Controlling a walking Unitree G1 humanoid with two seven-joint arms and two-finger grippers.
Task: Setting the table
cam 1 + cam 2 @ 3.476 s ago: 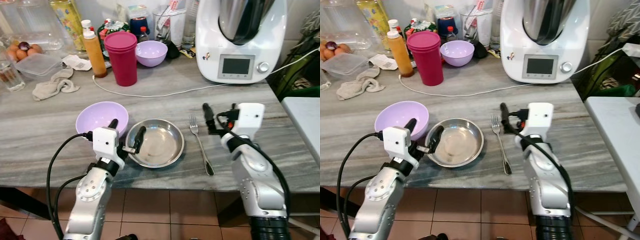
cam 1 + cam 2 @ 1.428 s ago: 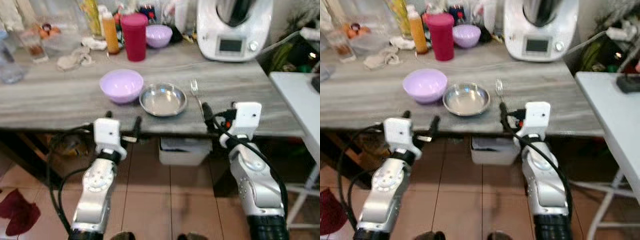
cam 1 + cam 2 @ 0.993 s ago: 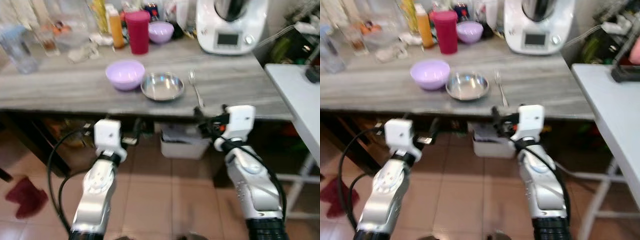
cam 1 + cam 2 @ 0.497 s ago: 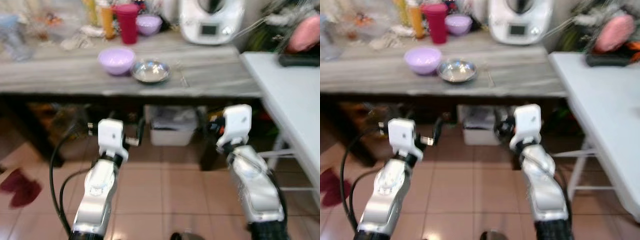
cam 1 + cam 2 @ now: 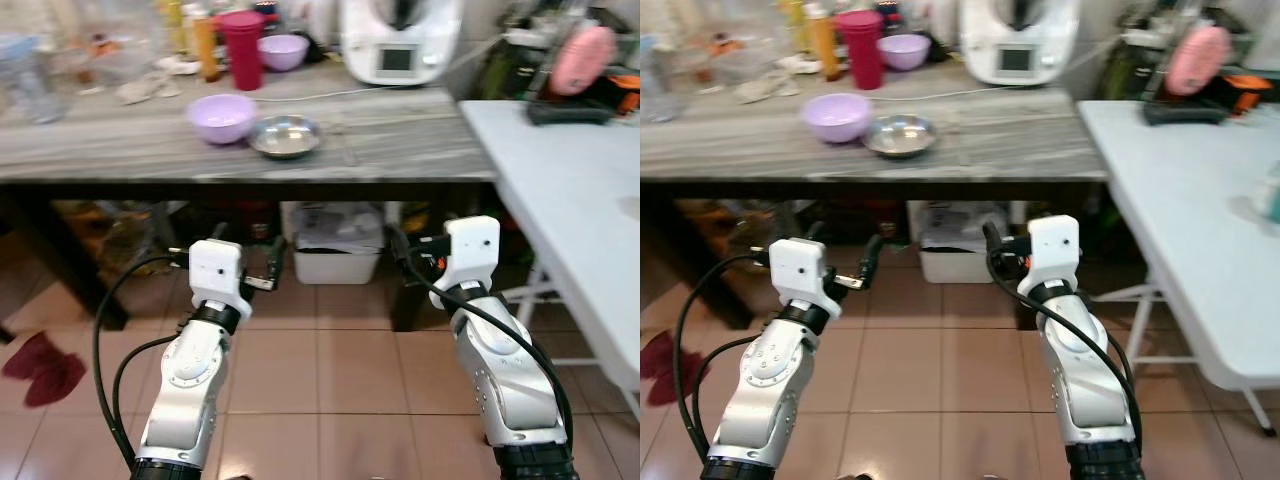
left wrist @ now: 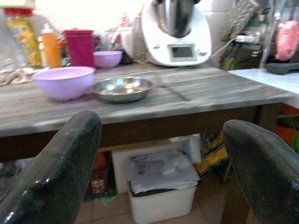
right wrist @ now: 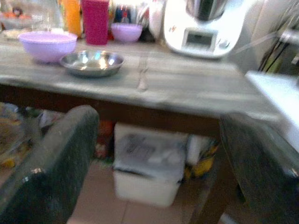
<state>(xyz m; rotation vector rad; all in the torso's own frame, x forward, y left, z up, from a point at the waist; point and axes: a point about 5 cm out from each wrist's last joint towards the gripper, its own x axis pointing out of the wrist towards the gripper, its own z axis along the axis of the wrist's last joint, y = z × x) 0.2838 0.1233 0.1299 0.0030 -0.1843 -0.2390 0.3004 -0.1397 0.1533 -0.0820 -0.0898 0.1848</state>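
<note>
we have backed away from the table (image 5: 400,150); both claws (left claw (image 5: 245,270), right claw (image 5: 415,255)) hang released, the place setting apparently not yet done.

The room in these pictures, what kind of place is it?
Most likely a home kitchen: a grey wooden table holds a lilac bowl, a steel dish and a white cooking machine, with bottles behind and tiled floor below.

bowl (image 5: 224,117) left of plate (image 5: 285,136) | fork (image 7: 142,77) right | appliance (image 5: 399,40) behind | bin (image 5: 335,244) under table (image 5: 400,150)
</note>
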